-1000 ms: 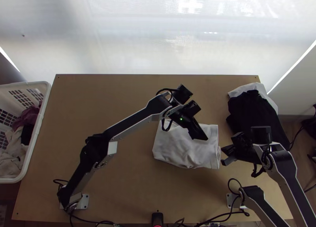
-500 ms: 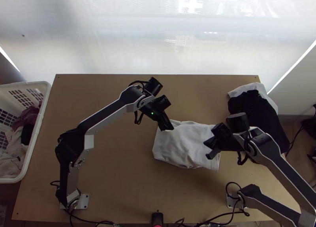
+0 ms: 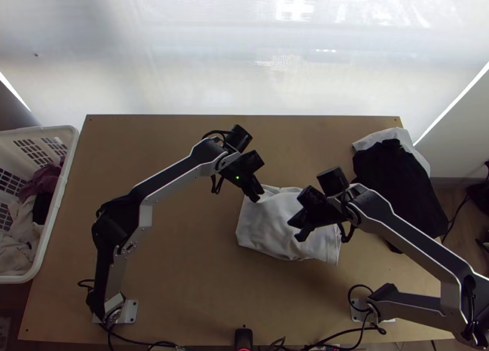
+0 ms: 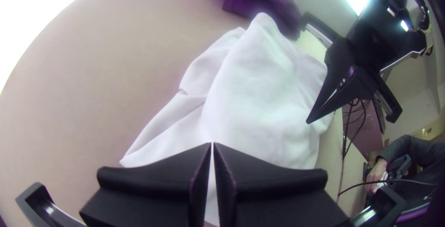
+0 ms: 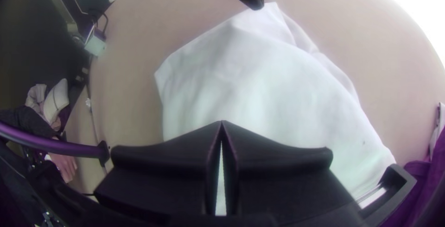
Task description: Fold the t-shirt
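white t-shirt (image 3: 263, 233) lay rumpled in a compact shape on the table (image 3: 183, 271), left gripper (image 3: 256, 198) was at its far left corner, right gripper (image 3: 296, 230) over its middle, both sets of jaws closed, black cloth (image 3: 397, 180) lay off to the right

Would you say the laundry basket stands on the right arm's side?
No, the basket stands at the left edge of the table.

The white t-shirt (image 3: 269, 225) lies folded into a compact, slightly rumpled bundle on the wooden table (image 3: 177, 265).
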